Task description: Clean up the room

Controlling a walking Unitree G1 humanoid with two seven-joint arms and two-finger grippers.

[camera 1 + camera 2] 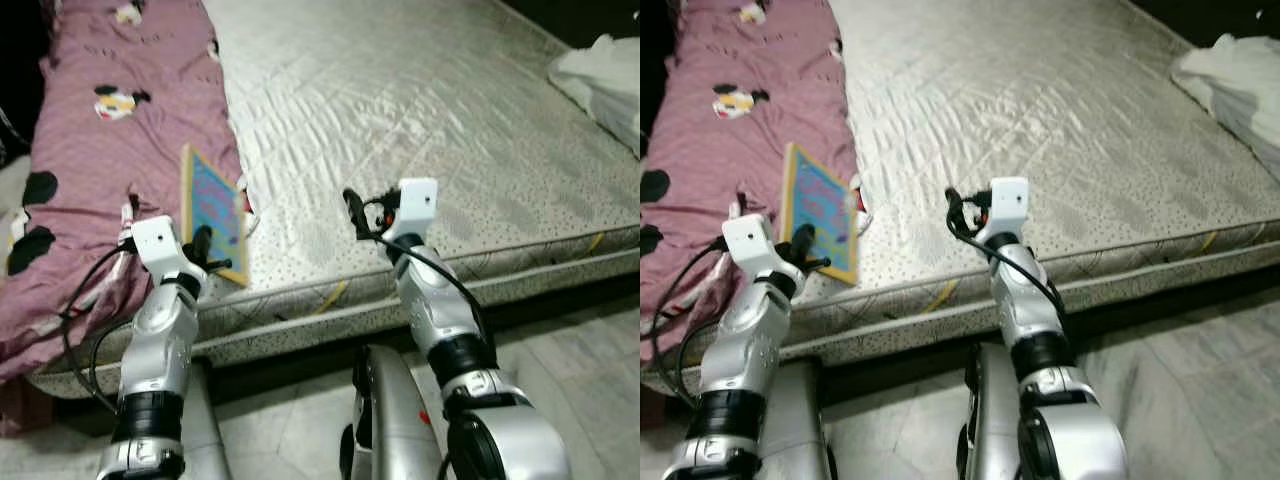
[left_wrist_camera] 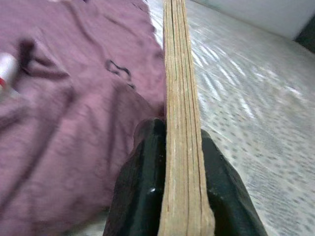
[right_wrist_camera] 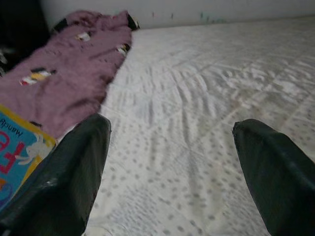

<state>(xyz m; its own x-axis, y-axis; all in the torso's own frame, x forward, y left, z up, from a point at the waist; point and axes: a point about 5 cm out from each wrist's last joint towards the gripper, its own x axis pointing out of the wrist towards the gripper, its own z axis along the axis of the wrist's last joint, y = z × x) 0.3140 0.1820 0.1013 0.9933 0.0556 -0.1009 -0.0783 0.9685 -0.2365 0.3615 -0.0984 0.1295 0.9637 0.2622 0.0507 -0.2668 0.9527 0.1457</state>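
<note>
A thick children's board book (image 1: 212, 213) with a blue cover and tan page edges stands on edge at the near left of the bare mattress (image 1: 420, 130), against a purple blanket (image 1: 110, 160). My left gripper (image 1: 205, 248) is shut on the book's near end; the left wrist view shows its black fingers (image 2: 142, 187) pressed on both sides of the book's page edge (image 2: 181, 123). My right gripper (image 1: 356, 214) hovers open over the mattress's front edge, to the right of the book, with nothing between its fingers (image 3: 74, 172). A corner of the book (image 3: 17, 147) appears in the right wrist view.
The purple blanket with cartoon prints covers the left side of the bed and hangs over its edge. A white bundle of cloth (image 1: 600, 80) lies at the far right. Grey tiled floor (image 1: 570, 350) runs in front of the bed.
</note>
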